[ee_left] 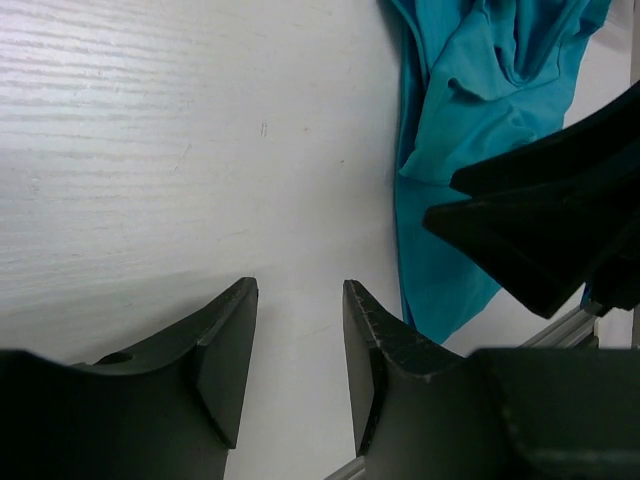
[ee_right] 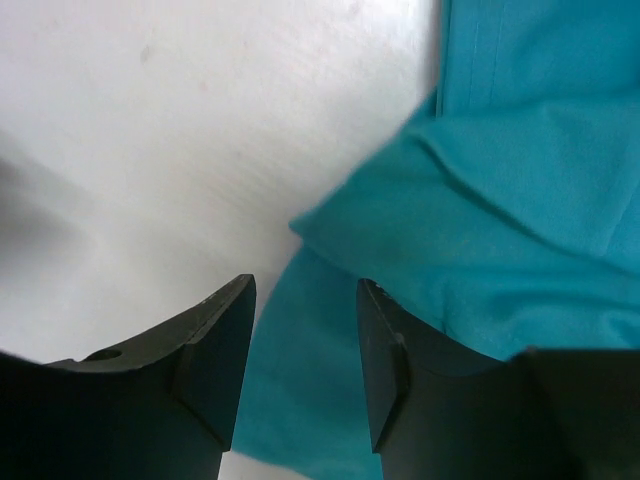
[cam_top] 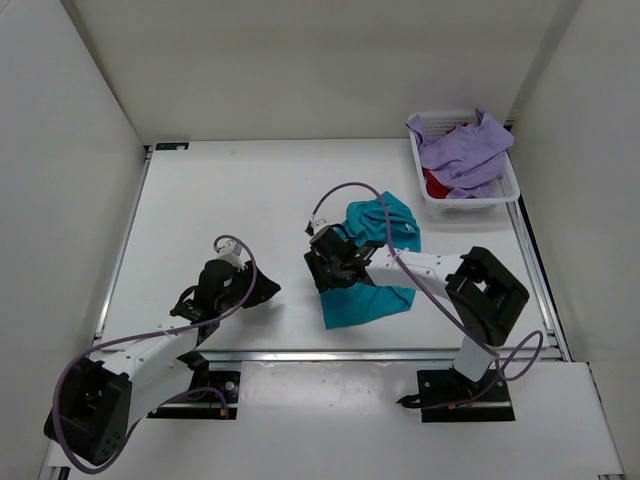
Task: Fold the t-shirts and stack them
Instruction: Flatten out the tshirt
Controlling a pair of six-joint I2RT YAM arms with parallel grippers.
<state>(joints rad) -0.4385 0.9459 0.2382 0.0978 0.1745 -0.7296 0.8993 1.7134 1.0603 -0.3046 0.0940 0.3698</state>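
Now we hover at the teal t-shirt, left edge.
Left jaws and right jaws stand parted, empty; closing here risks pinching doubled cloth.

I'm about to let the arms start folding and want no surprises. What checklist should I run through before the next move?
1. Check left gripper is free: ok, open over bare table, holding nothing.
2. Check right gripper is free: ok, jaws apart above the edge of the teal t-shirt, nothing pinched.
3. Check teal t-shirt lies flat: not ok, bunched and creased.
4. Its sleeves and collar findable: cannot tell.
5. Room to spread it: ok, bare table on its left.
6. Check lavender t-shirt and red t-shirt are out: not ok, both lie in the white basket.
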